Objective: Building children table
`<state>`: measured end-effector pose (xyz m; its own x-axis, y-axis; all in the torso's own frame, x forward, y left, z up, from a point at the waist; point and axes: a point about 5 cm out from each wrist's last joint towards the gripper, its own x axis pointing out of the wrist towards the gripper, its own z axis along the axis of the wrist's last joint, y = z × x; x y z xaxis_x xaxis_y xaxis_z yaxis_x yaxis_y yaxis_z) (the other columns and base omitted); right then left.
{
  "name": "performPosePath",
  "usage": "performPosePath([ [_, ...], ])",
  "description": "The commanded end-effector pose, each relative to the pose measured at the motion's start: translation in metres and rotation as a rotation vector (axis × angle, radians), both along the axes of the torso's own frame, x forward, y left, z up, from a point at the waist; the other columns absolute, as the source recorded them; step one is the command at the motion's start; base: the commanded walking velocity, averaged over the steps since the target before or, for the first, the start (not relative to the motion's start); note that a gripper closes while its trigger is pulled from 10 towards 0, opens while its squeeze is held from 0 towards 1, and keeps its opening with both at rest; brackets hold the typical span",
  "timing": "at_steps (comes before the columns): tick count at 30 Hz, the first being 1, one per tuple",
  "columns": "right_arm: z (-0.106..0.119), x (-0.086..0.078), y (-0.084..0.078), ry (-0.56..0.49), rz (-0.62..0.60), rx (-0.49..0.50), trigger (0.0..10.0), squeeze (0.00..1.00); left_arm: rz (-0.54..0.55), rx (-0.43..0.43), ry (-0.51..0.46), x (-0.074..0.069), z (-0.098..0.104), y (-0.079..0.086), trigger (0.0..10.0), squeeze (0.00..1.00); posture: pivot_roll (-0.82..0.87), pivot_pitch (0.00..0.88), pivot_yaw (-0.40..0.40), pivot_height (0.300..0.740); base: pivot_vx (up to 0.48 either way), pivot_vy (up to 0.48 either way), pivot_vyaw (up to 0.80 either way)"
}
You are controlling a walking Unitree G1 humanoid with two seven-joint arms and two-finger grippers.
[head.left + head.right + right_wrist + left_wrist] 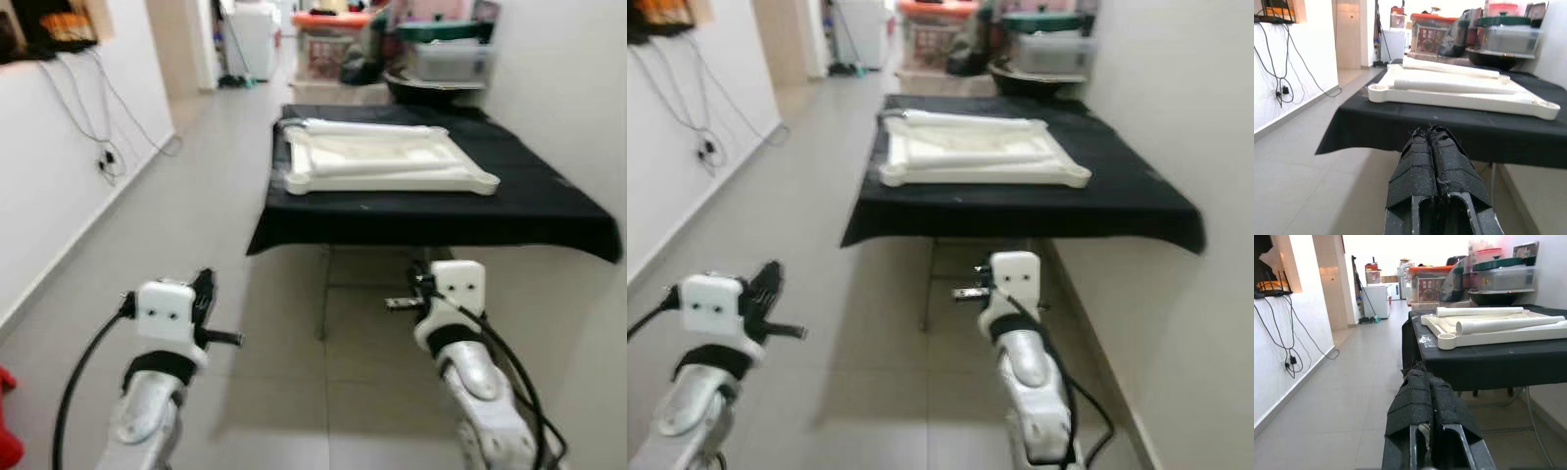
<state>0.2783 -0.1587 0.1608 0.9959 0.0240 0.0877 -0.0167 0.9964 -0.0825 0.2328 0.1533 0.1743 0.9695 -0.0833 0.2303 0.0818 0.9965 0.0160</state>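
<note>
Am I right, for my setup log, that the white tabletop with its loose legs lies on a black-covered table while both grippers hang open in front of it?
Not quite: both the left gripper and right gripper are shut, as the wrist views show. The white tabletop and legs do lie on the black-covered table.

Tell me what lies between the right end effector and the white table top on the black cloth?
In the right wrist view, the shut right end effector faces the white table top; between them lies bare black cloth.

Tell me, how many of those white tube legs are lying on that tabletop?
2 for sure: one leg along the upturned white tabletop's far edge, another leg lying inside it. More may be hidden.
</note>
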Motion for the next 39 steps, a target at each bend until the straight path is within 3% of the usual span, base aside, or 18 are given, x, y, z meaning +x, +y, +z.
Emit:
performPosePath([
  [1,-0.002,-0.001,-0.006,0.016,-0.023,0.002,10.0,0.0,-0.01,-0.016,0.01,0.001,-0.002,-0.003,10.0,0.0,0.04,0.0,-0.036,0.74,0.0,0.0,0.0],
  [7,0.0,0.0,-0.01,0.001,-0.028,-0.006,10.0,0.0,-0.021,-0.025,0.004,0.002,-0.001,-0.006,10.0,0.0,0.04,0.0,-0.035,0.74,0.393,0.0,0.0],
  [11,0.004,0.0,-0.009,-0.019,-0.007,0.039,10.0,0.0,-0.016,-0.024,0.002,0.002,-0.001,-0.004,10.0,0.0,0.04,0.0,-0.037,0.74,0.39,0.0,0.0],
  [12,0.006,0.0,-0.008,-0.034,0.003,0.052,10.0,0.61,-0.015,-0.024,0.002,0.002,0.0,-0.004,10.0,0.0,0.04,0.0,-0.037,0.74,0.39,0.0,0.0],
  [13,0.009,-0.001,-0.009,-0.05,0.015,0.071,10.0,1.0,-0.014,-0.022,0.004,0.002,-0.001,-0.004,10.0,0.0,0.04,0.0,-0.037,0.74,0.39,0.0,0.0],
  [15,0.012,-0.001,-0.008,-0.067,0.027,0.086,10.0,1.0,-0.014,-0.022,0.007,0.003,-0.001,-0.004,10.0,0.01,0.04,0.0,-0.037,0.74,0.39,0.0,0.0],
  [17,0.016,-0.003,-0.008,-0.091,0.047,0.108,10.0,1.0,-0.01,-0.019,0.022,0.003,-0.004,-0.006,10.0,0.88,0.04,0.0,-0.037,0.74,0.358,0.0,0.0],
  [18,0.016,-0.003,-0.008,-0.092,0.048,0.108,10.0,1.0,-0.009,-0.019,0.022,0.003,-0.004,-0.005,10.0,0.88,0.04,0.0,-0.037,0.74,0.356,0.0,0.0],
  [19,0.017,-0.003,-0.007,-0.093,0.053,0.11,10.0,1.0,-0.009,-0.017,0.015,0.003,-0.003,-0.005,10.0,1.0,0.04,0.0,-0.039,0.74,0.412,0.0,0.0],
  [39,0.018,-0.003,-0.003,-0.1,0.1,0.12,10.0,1.0,-0.016,-0.042,-0.021,0.004,0.002,-0.006,10.0,1.0,0.04,0.0,-0.039,0.74,0.476,0.0,0.0],
])
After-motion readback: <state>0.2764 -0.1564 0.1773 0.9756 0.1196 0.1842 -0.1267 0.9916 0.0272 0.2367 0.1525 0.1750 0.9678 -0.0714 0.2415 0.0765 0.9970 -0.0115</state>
